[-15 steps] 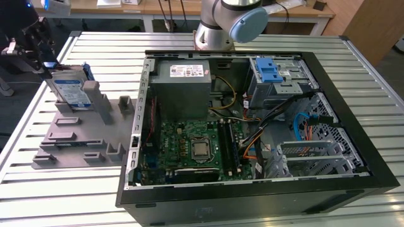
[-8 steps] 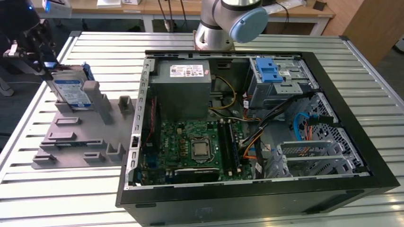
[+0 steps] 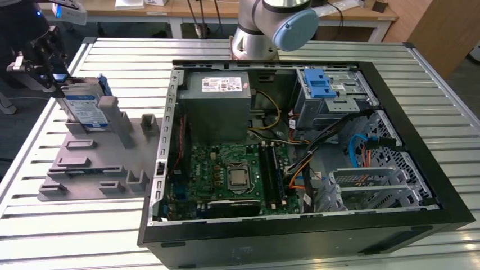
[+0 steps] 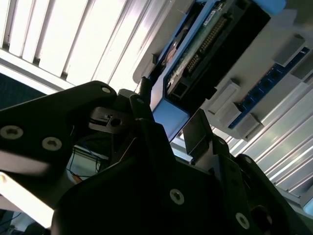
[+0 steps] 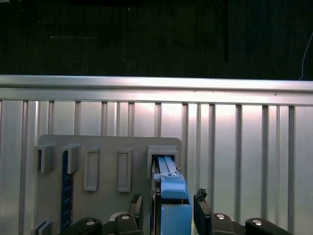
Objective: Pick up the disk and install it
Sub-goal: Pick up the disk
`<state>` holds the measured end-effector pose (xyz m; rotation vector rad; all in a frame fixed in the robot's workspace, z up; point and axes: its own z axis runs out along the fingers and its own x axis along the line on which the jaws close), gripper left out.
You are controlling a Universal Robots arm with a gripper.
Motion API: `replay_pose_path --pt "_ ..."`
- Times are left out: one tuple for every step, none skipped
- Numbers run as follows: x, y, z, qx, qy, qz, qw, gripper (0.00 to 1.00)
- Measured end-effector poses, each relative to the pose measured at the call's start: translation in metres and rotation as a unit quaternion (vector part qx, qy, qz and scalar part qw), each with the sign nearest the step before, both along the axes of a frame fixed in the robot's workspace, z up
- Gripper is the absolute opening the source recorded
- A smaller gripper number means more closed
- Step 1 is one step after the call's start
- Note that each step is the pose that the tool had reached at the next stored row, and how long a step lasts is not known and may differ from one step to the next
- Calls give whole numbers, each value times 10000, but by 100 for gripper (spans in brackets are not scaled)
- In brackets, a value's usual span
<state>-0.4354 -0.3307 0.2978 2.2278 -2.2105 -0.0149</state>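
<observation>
Slatted aluminium tabletop (image 3: 112, 50) fills my exterior feed, with wooden desks along the far wall behind it. An open black desktop computer case (image 3: 431, 185) lies on its side towards the exterior view's right, showing its green motherboard (image 3: 225, 169), and the grey robot arm's base (image 3: 255, 34) stands just behind it. On the exterior view's left sits a flat grey plastic fixture plate with raised brackets (image 3: 90, 163).

The disk, a flat silver hard drive with a white-and-blue label and blue plastic rails (image 3: 82, 107), stands on edge in a bracket at the far end of that plate, well apart from the case. My black gripper (image 3: 41, 67) hangs at its outer end, near the table's edge.

In the first wrist view the claw (image 5: 168, 203) is released and straddles the disk's (image 5: 168, 171) blue end. One black finger (image 5: 201, 208) sits on each side, and I see a thin dark gap between each and the rail. In the second wrist view the drive's dark underside (image 4: 210, 44) faces the camera.
</observation>
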Motion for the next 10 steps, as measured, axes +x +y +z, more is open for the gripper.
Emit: replay_pose_path --pt "0 0 -7 0 0 0 10000 53" --pt "0 0 -16 0 0 0 10000 53" --pt "0 0 -24 0 0 0 10000 53" --pt "-1 0 -32 0 0 0 10000 53" --pt "-1 0 -40 0 -1 0 10000 53" --pt "-1 0 -48 0 0 0 10000 53" --pt "-1 0 -56 0 -1 0 10000 53" --pt "-1 0 -64 0 -1 -1 10000 53" --pt "-1 0 -72 0 -1 0 10000 53" --pt "-2 0 -79 0 -1 0 10000 53"
